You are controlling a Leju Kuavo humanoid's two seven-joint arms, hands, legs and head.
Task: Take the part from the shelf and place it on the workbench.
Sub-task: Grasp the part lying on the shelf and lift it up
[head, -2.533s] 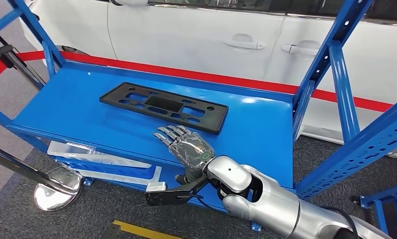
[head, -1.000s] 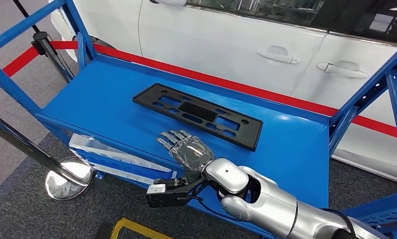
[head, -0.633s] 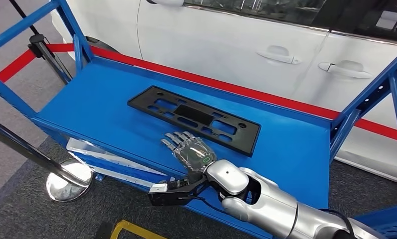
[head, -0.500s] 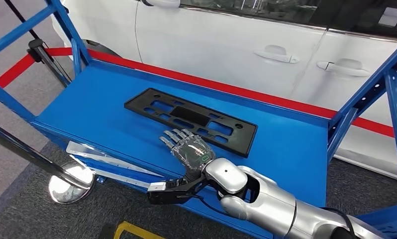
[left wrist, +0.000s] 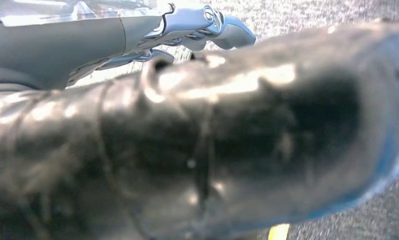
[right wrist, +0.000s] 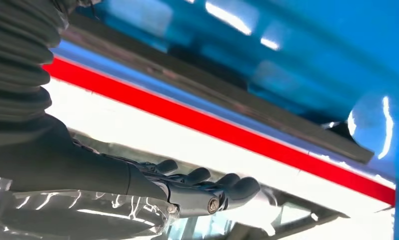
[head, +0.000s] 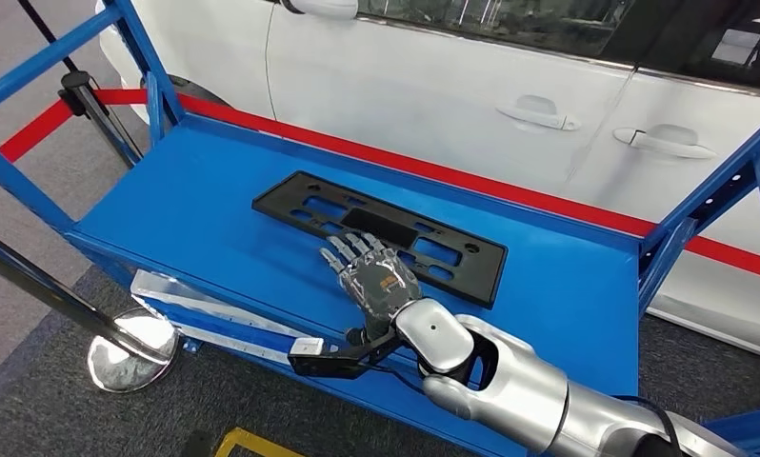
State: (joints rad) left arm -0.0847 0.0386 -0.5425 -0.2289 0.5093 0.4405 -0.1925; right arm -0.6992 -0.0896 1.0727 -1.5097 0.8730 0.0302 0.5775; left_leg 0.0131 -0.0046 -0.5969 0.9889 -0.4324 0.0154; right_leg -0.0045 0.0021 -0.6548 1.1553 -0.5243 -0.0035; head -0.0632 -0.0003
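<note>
My head view is bright and evenly lit from overhead, sharp throughout, with soft glare patches on the blue shelf [head: 214,219] and the white car [head: 433,86]. My left wrist view is badly blurred, smeared with highlights. My right wrist view is overexposed, with defocused reflections streaking the blue metal.
</note>
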